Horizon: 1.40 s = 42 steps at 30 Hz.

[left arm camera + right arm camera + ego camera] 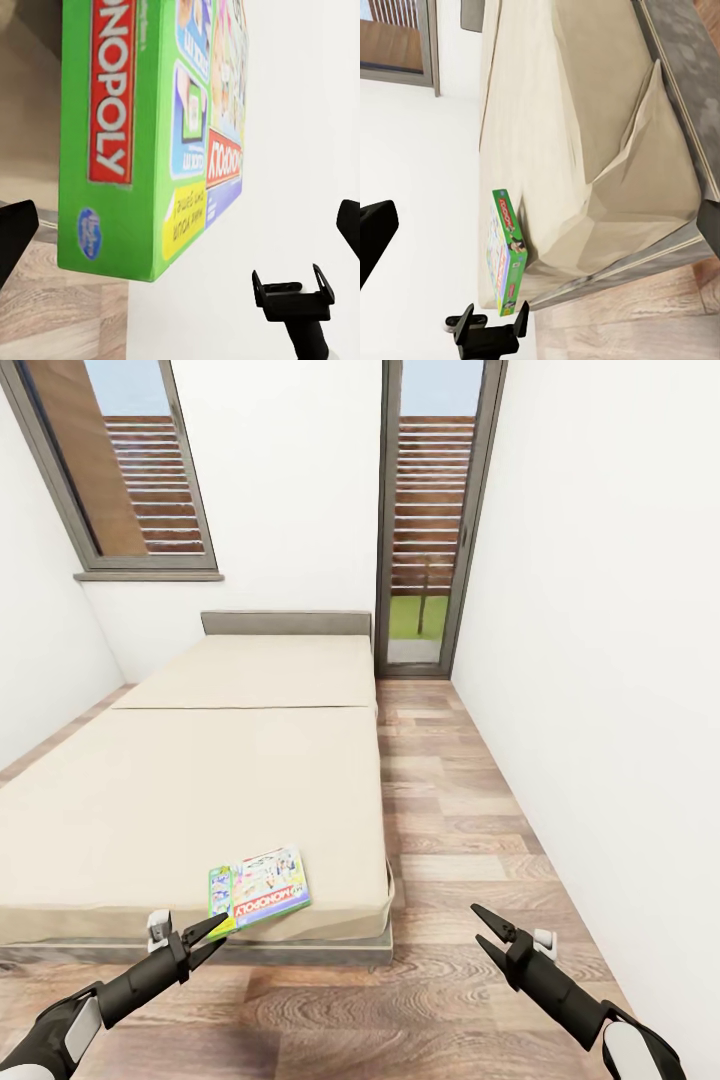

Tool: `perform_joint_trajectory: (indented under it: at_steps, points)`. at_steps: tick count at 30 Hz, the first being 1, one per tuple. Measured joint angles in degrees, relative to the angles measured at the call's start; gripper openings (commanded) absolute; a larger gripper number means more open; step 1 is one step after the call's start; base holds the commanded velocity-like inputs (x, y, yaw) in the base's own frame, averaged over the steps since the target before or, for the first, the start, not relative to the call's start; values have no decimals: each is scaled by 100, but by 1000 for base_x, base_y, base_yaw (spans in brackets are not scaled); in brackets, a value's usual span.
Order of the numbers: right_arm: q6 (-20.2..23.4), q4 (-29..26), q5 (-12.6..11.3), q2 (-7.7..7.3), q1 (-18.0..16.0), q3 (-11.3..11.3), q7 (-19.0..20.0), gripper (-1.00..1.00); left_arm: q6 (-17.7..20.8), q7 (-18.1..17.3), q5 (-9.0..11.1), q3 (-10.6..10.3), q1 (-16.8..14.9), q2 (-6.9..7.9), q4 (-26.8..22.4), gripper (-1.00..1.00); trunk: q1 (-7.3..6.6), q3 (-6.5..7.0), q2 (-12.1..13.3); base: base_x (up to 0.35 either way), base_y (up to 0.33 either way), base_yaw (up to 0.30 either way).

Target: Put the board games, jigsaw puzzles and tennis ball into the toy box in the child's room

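Left end effector (213,937) spread wide, tips just at the near edge of the board game (258,887), not gripping it; right end effector (487,931) likewise spread wide, held empty over the wood-plank floor (450,830). Board game lying flat on the near right corner of the bed (200,780), green side panel facing the left wrist camera. Beyond, grey headboard (286,623) against the far white wall, flanked by dark-framed windows (430,510).

The head camera is looking down from the foot of the bed (200,780) toward the far windows. The left wrist camera is sitting very close to the board game (142,142); the right wrist camera is viewing that same box and mattress corner from farther off.
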Motion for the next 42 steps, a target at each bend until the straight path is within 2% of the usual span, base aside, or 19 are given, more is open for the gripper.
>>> perform_joint_trajectory:
  at_steps: [42]
  points:
    - [0, 1, 0, -2, 0, -4, 0, 100, 0, 0, 1, 2, 0, 2, 0, 100, 0, 0, 0, 1, -23, 0]
